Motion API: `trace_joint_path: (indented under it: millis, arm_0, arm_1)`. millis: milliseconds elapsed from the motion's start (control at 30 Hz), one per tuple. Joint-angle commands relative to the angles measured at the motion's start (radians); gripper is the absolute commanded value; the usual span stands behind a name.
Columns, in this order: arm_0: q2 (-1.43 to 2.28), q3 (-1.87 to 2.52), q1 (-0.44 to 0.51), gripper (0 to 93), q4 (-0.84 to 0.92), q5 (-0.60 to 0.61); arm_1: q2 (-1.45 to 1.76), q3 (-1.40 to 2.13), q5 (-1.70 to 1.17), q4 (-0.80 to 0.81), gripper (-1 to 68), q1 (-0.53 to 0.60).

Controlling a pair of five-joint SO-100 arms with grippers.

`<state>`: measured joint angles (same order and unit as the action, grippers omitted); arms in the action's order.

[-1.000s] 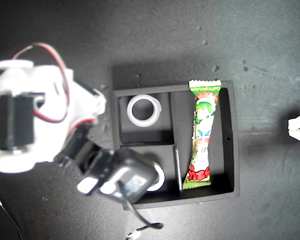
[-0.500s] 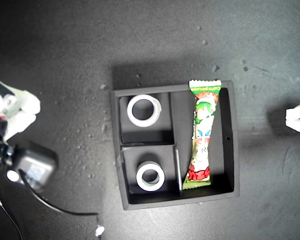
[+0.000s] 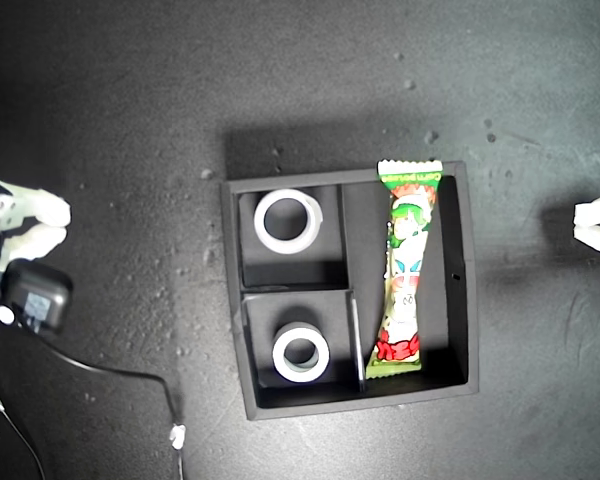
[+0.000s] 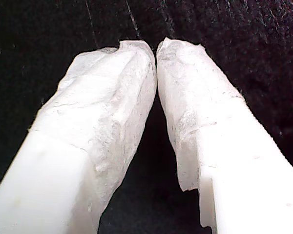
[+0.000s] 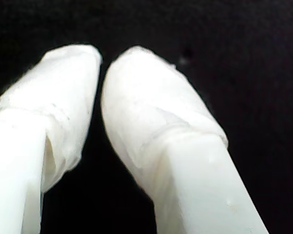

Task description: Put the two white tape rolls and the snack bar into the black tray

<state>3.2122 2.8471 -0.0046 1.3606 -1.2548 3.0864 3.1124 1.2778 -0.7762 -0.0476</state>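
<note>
Black tray point(image 3: 460, 275) held everything: snack bar point(image 3: 405, 270) lay full length in the long compartment; one white tape roll point(image 3: 288, 221) and the other tape roll point(image 3: 301, 353) each sat in a small compartment beside it. Bar looked light, with a slick, crinkly wrapper — best pinched mid-length across its width. Rolls looked stiff and light; take by the rim. My first gripper point(image 4: 156, 51) and my second gripper point(image 5: 100, 61) were both pressed together and empty — well clear of the tray, probably.
</note>
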Motion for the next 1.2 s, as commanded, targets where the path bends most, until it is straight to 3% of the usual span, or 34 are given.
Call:
trace_joint_path:
  millis: [0, 167, 333, 400, 467, 533, 600, 667, 1167]
  arm_0:
    - [0.156, 0.067, 0.014, 0.0, 0.035, -0.017]
    - [0.175, 0.127, 0.02, -0.1, 0.028, -0.023]
    - [0.175, 0.287, 0.054, 0.1, -0.115, -0.077]
    - [0.175, 0.291, 0.075, 0.2, -0.089, -0.132]
    - [0.175, 0.291, 0.089, 0.2, -0.06, -0.115]
    - [0.175, 0.291, 0.094, 0.2, -0.012, -0.086]
    - [0.167, 0.291, 0.12, 0.2, 0.035, -0.144]
    - [0.173, 0.291, 0.147, 0.2, 0.035, -0.097]
    - [0.173, 0.291, 0.153, 0.2, 0.035, -0.1]
  arm_1:
    - [0.012, 0.012, 0.0, -0.055, -0.4, -0.025]
    - [0.012, 0.012, 0.161, -0.225, -0.2, -0.04]
    - [0.012, 0.012, 0.172, -0.35, 0.0, -0.049]
    - [0.012, 0.012, 0.153, -0.402, 0.0, -0.054]
    - [0.012, 0.012, 0.164, -0.469, 0.0, -0.063]
    - [0.012, 0.012, 0.161, -0.469, 0.0, -0.058]
    - [0.012, 0.012, 0.166, -0.469, 0.0, -0.043]
    - [0.012, 0.012, 0.166, -0.469, 0.0, -0.028]
    - [0.012, 0.012, 0.166, -0.469, 0.0, -0.009]
